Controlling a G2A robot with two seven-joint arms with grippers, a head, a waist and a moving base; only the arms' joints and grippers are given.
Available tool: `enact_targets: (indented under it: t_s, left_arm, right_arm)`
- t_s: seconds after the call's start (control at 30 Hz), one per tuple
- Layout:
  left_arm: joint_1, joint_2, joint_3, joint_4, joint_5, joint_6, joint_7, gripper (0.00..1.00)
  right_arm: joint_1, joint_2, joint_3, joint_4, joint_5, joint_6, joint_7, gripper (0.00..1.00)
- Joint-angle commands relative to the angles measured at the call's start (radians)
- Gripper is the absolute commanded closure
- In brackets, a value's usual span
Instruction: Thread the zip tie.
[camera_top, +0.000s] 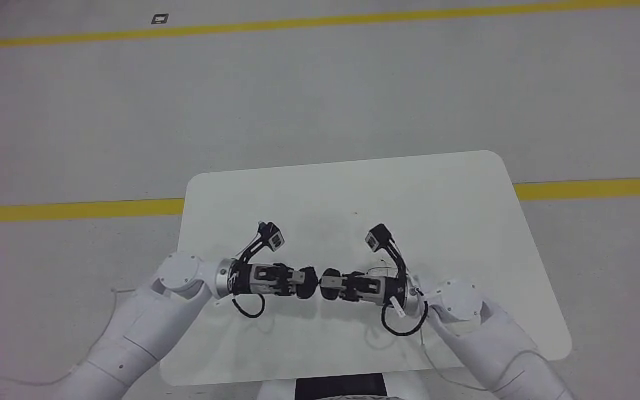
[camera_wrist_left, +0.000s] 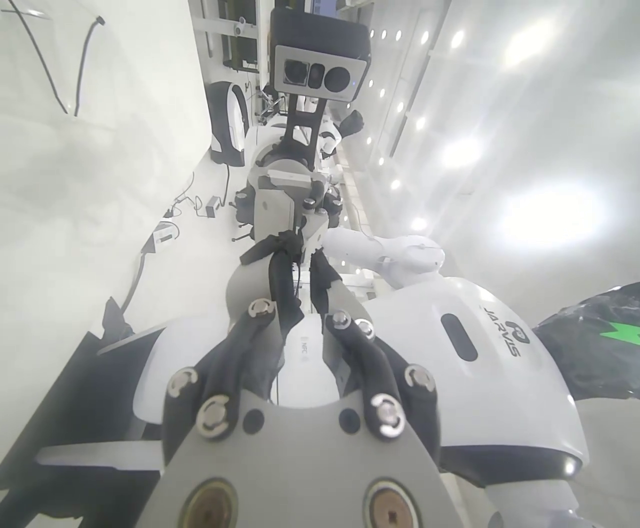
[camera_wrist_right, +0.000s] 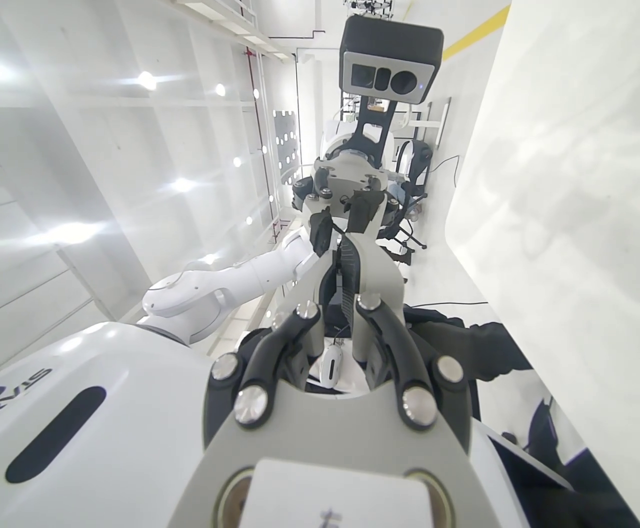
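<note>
My two grippers meet tip to tip above the near middle of the white table (camera_top: 400, 190). The left gripper (camera_top: 308, 281) (camera_wrist_left: 300, 260) has black-wrapped fingers (camera_wrist_left: 282, 285) standing narrowly apart; from the right wrist view its tips (camera_wrist_right: 341, 222) also show a gap. The right gripper (camera_top: 330, 284) (camera_wrist_right: 342, 250) faces it with its ribbed pad (camera_wrist_right: 350, 265) pressed closed on a thin dark strand (camera_wrist_right: 339, 231), apparently the zip tie. That strand reaches between the left gripper's tips. How it is held is mostly hidden.
Two loose black zip ties (camera_wrist_left: 86, 60) (camera_wrist_left: 37, 55) lie on the table (camera_wrist_left: 75, 175) away from the grippers. Grey floor with yellow lines (camera_top: 300, 22) surrounds the table. The left forearm hangs over the table's left edge, the right one over its near edge.
</note>
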Motion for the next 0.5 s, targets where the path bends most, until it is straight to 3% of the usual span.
enact_targets:
  t_s: [0.0,0.27,0.47]
  left_arm:
    - [0.000,0.000,0.000,0.000,0.001,0.001,0.001,0.91]
    - [-0.002,-0.002,0.003,0.001,0.002,0.007,-0.001,0.92]
    - [-0.004,-0.003,0.003,0.002,0.005,0.010,0.003,0.87]
  right_arm:
    - [0.001,0.000,-0.001,0.000,0.000,0.000,0.001,1.00]
    - [0.003,0.001,-0.007,0.000,0.000,0.008,0.006,1.00]
    - [0.010,0.001,-0.014,0.005,0.003,0.010,0.009,1.00]
